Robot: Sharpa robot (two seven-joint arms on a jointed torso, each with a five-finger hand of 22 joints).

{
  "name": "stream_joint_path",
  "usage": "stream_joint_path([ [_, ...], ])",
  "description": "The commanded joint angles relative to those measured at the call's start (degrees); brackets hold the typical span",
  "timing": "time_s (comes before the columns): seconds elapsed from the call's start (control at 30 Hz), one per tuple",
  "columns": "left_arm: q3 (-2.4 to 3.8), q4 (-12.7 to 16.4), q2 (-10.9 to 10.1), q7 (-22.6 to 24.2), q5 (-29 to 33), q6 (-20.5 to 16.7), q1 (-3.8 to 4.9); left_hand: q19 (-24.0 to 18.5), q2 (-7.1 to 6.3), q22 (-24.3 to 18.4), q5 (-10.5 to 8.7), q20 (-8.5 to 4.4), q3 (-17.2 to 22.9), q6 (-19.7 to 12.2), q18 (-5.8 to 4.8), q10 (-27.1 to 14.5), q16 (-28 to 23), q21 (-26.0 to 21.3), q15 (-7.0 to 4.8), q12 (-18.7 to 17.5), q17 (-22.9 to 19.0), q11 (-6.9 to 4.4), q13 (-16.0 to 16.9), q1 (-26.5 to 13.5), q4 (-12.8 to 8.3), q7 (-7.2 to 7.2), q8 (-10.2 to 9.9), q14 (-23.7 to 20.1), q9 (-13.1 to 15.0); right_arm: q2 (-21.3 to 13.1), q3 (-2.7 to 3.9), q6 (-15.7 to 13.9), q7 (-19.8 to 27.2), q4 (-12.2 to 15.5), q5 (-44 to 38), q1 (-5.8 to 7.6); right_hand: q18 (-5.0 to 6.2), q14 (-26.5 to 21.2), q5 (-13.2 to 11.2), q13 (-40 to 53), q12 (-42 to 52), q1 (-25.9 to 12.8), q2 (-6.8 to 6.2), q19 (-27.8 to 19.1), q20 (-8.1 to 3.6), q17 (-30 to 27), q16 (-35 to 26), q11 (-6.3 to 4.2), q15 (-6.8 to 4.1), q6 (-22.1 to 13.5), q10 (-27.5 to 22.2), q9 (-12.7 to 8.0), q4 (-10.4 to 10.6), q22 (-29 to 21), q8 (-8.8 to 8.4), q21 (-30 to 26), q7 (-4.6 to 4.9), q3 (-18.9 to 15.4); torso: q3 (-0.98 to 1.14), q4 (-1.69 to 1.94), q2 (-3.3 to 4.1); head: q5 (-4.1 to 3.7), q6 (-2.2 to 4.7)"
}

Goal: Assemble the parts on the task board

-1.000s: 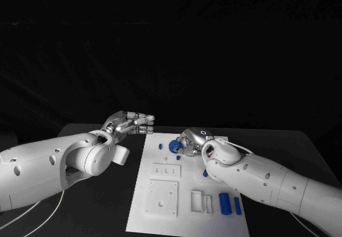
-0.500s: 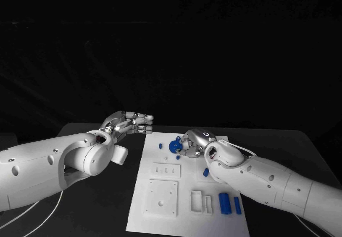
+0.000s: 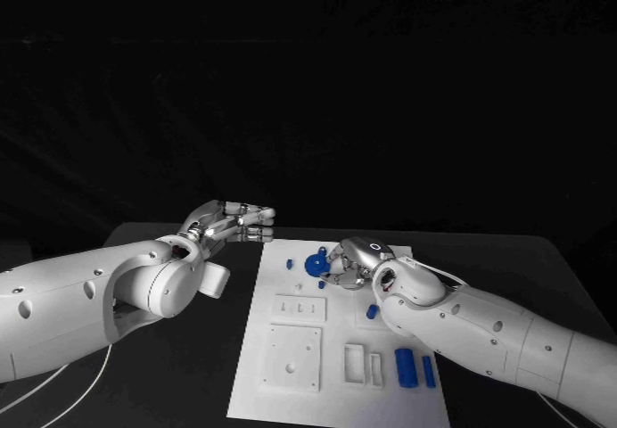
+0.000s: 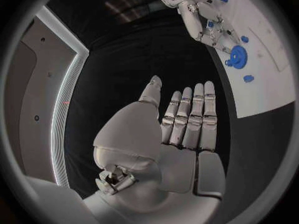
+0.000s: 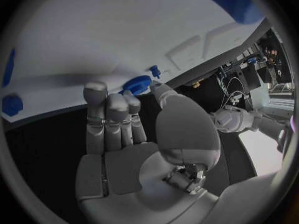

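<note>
Gear is the live item: a blue toothed wheel sitting at the far end of the task board, just beside your right hand. That hand hovers low over the board's far end, fingers curled and side by side, nothing held; in the right wrist view the fingertips sit close to the gear, but you can't tell from these frames whether they touch it. Your left hand is off the board's left side over the black table, flat, fingers extended together, holding nothing. Risks, as judgements: a sideways brush from the right hand could skid the gear or knock the small blue pieces lying close around it; a grab from this curled pose would likely catch only the toothed rim and let the gear tip. The right forearm crosses the board's right side, and two blue cylinders lie near the close end just beside it, so a low drag back may roll them off. Room: the gear sits near the far edge, leaving little board beyond it. Open table lies left of the board and past its far end; the white raised blocks take up the middle, so cross them high.
</note>
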Motion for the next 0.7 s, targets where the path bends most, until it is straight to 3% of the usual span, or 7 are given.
stream_joint_path([
  [0.03, 0.04, 0.15, -0.04, 0.48, -0.14, 0.64, 0.06, 0.05, 0.18, -0.09, 0.26, -0.25, 0.05, -0.45, -0.82, 0.30, 0.22, 0.31, 0.07, 0.27, 0.09, 0.05, 0.03, -0.04, 0.17, -0.02, 0.26, 0.22, 0.10, -0.41, -0.04, -1.70, -0.65, 0.33, 0.24, -0.20, 0.87, 0.12, 0.17, 0.13, 0.33, -0.61, -0.13, 2.95, 0.24, 0.01, 0.28, -0.01, 0.27, 0.53, 0.53, -0.05, 0.13, 2.23, 0.09, 0.13, 0.08, 1.04, 0.00, 0.00, 0.01, -0.03, 0.04],
  [0.23, 0.04, -0.01, -0.15, 0.51, -0.14, 0.62, 0.06, 0.05, 0.18, -0.09, 0.26, -0.25, 0.05, -0.45, -0.82, 0.30, 0.22, 0.31, 0.07, 0.27, 0.09, 0.05, 0.03, -0.04, 0.17, -0.02, 0.26, 0.22, 0.10, -2.00, 0.69, -4.42, -0.75, 1.65, 1.81, -0.32, 0.91, 0.12, -0.33, 0.19, 0.38, -0.92, -0.24, 2.96, 0.24, 0.04, 0.34, 0.00, 0.27, 0.54, 0.58, -0.06, 0.35, 2.26, 0.08, 0.32, 0.08, 1.25, 0.09, -0.17, -0.08, -0.06, 0.24],
  [0.4, 0.04, -0.19, -0.21, 0.52, -0.14, 0.56, 0.06, 0.05, 0.18, -0.09, 0.26, -0.25, 0.05, -0.45, -0.82, 0.30, 0.22, 0.31, 0.07, 0.27, 0.09, 0.05, 0.03, -0.04, 0.17, -0.02, 0.26, 0.22, 0.10, -3.78, 2.17, -4.92, -0.74, 3.41, 3.45, -0.33, 0.95, 0.13, -0.75, 0.25, 0.45, -0.79, -0.23, 2.96, 0.27, 0.15, 0.46, -0.01, 0.28, 0.65, 0.62, -0.04, 0.49, 2.32, 0.11, 0.54, 0.05, 1.15, 0.19, -0.47, -0.19, -0.14, 0.69],
  [0.47, 0.04, -0.28, -0.22, 0.53, -0.14, 0.53, 0.06, 0.05, 0.18, -0.09, 0.26, -0.25, 0.05, -0.45, -0.82, 0.30, 0.22, 0.31, 0.07, 0.27, 0.09, 0.05, 0.03, -0.04, 0.17, -0.02, 0.26, 0.22, 0.10, -4.65, 2.96, -4.81, -0.67, 4.10, 4.37, -0.33, 0.93, 0.10, -2.71, 0.26, 0.44, 0.08, -0.24, 2.94, 0.27, 0.11, 0.42, -0.03, 0.26, 0.83, 0.61, -0.05, -0.17, 2.34, 0.09, 0.57, 0.03, 1.63, 0.27, -0.66, -0.27, -0.14, 0.86],
  [0.53, 0.04, -0.39, -0.22, 0.53, -0.14, 0.52, 0.06, 0.05, 0.18, -0.09, 0.26, -0.25, 0.05, -0.45, -0.82, 0.30, 0.22, 0.31, 0.07, 0.27, 0.09, 0.05, 0.03, -0.04, 0.17, -0.02, 0.26, 0.22, 0.10, -5.85, 3.74, -4.50, -0.32, 4.82, 5.61, -0.33, 0.86, 0.08, -5.51, 0.35, 0.51, 1.89, -0.42, 2.92, 0.26, 0.06, 0.37, 0.01, 0.26, 0.93, 0.61, -0.06, -2.25, 2.35, 0.07, 0.54, 0.10, 3.00, 0.36, -0.83, -0.36, -0.10, 0.94],
  [0.7, 0.03, -0.62, -0.24, 0.51, -0.14, 0.61, 0.06, 0.06, 0.13, -0.08, 0.23, -0.25, 0.12, -0.49, -0.82, 0.33, 0.23, 0.32, 0.07, 0.28, 0.09, 0.04, 0.04, 0.07, 0.13, -0.02, 0.26, 0.24, 0.09, -8.92, 5.32, -2.69, 3.18, 5.56, 10.41, -0.32, 0.51, -0.08, -8.52, 0.36, 0.40, 6.92, -0.62, 2.73, 0.31, -0.38, -0.22, 0.16, 0.31, 1.88, 0.34, -0.05, -10.42, 2.31, 0.09, -0.17, 0.36, 5.36, 0.68, -1.33, -0.58, -0.04, 1.06],
])
